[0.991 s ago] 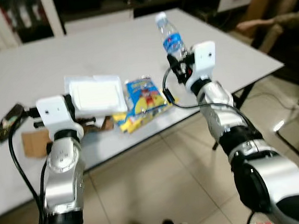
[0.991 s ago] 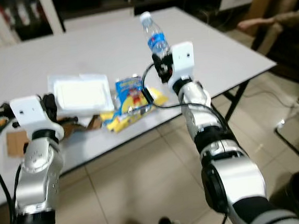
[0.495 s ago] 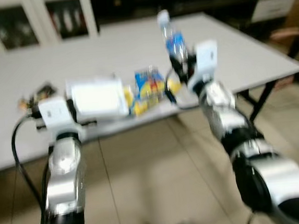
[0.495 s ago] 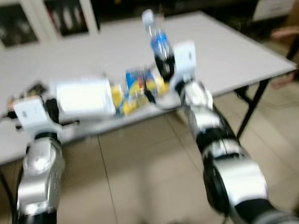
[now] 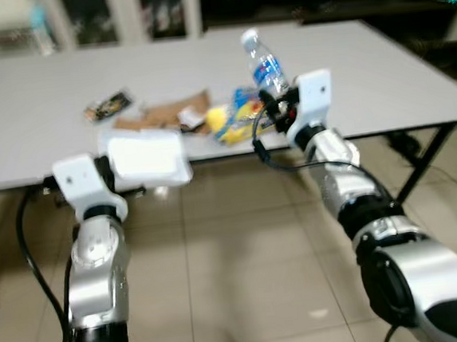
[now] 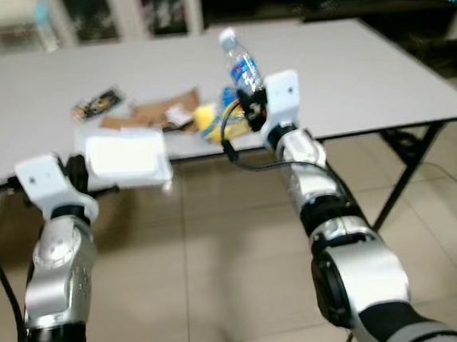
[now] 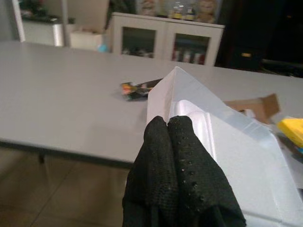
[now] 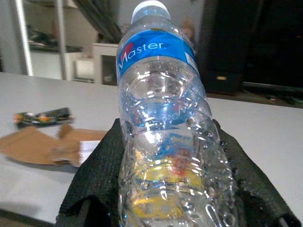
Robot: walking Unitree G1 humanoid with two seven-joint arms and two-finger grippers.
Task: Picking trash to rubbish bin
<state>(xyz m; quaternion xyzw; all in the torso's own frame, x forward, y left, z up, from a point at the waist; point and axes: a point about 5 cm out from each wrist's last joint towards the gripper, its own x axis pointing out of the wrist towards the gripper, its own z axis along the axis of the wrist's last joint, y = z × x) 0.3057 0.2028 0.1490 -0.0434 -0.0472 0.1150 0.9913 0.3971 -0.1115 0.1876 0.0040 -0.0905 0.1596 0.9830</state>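
Note:
My right gripper [image 5: 275,104] is shut on a clear plastic water bottle [image 5: 263,64] with a blue label and white cap, held upright above the near edge of the table; the bottle [image 8: 165,123] stands between the black fingers [image 8: 94,175] in the right wrist view. My left gripper [image 5: 120,166] is shut on a white plastic tray [image 5: 146,157], held out level just in front of the table's edge. Its two fingertips [image 7: 177,156] pinch the tray's rim [image 7: 189,94]. On the table lie a yellow and blue snack bag [image 5: 238,118], a piece of brown cardboard [image 5: 167,112] and a dark wrapper [image 5: 107,106].
The long white table [image 5: 60,82] runs across the view, with a dark leg [image 5: 424,166] at the right. White glass-door cabinets [image 7: 165,42] stand behind it. Beige tiled floor [image 5: 237,274] lies between me and the table.
The camera has swung and pulled back, so the table now sits farther off and the floor shows more. Both grippers keep their hold on the bottle and the tray.

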